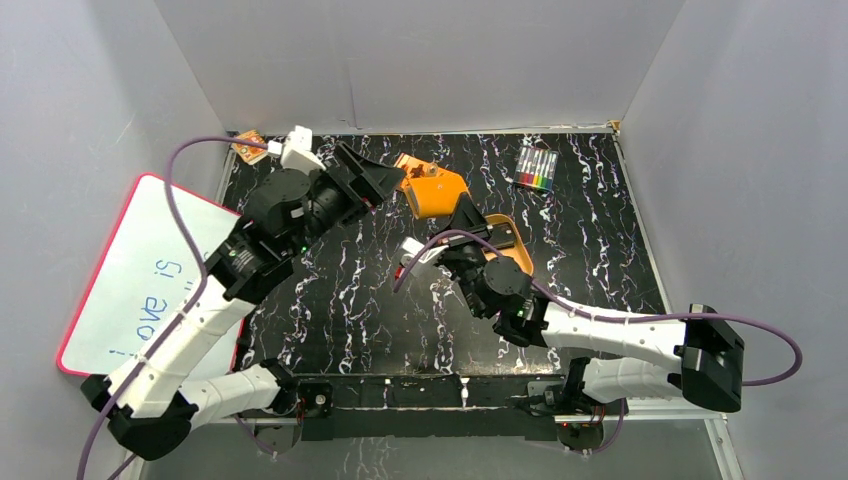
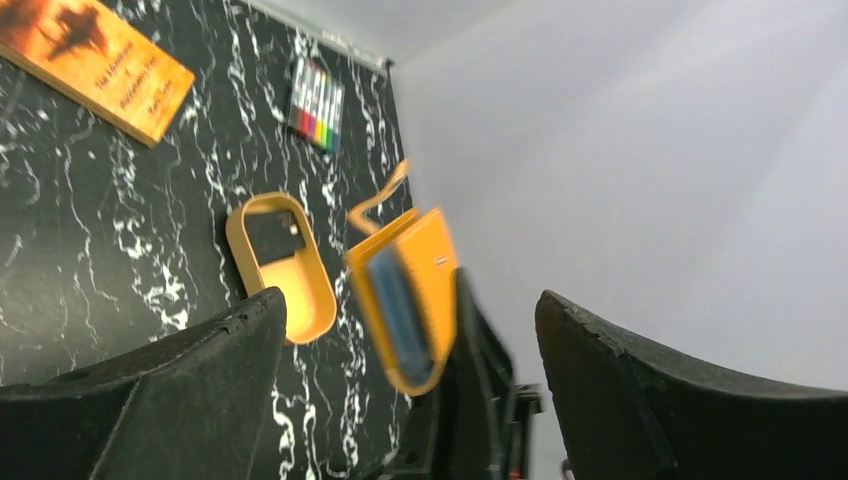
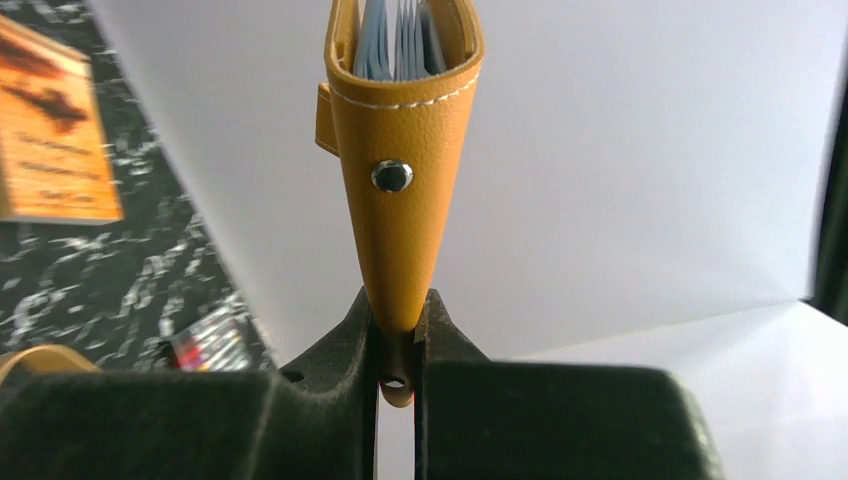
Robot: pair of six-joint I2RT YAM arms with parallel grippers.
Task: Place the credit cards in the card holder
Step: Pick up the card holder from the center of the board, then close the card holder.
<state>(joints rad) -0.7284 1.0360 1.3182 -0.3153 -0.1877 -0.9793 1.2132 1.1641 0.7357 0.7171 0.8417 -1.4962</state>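
Workspace seen from above and from both wrists. One card holder, folded, is lifted off the table near its far middle. Its narrow end is pinched in the right tool, whose fingers are closed tight on the leather. The holder's long axis runs straight out from those fingers. Its wider, open edge points away from them and shows pale blue-grey pocket edges. One round metal stud faces the right wrist camera, and the snap tab sticks out at the far end.

In the top view the holder points far-left, toward the left tool. That tool's two fingers are spread wide and hold nothing. Its tips are just beside the holder, but contact cannot be told.

One tan oval tray lies on the table just right of the holder. Its far half holds a dark flat patch; whether this is one of the credit cards cannot be told, so no card count is given.

One orange book lies at the far middle. One pack of coloured markers lies at the far right. One whiteboard leans at the left.
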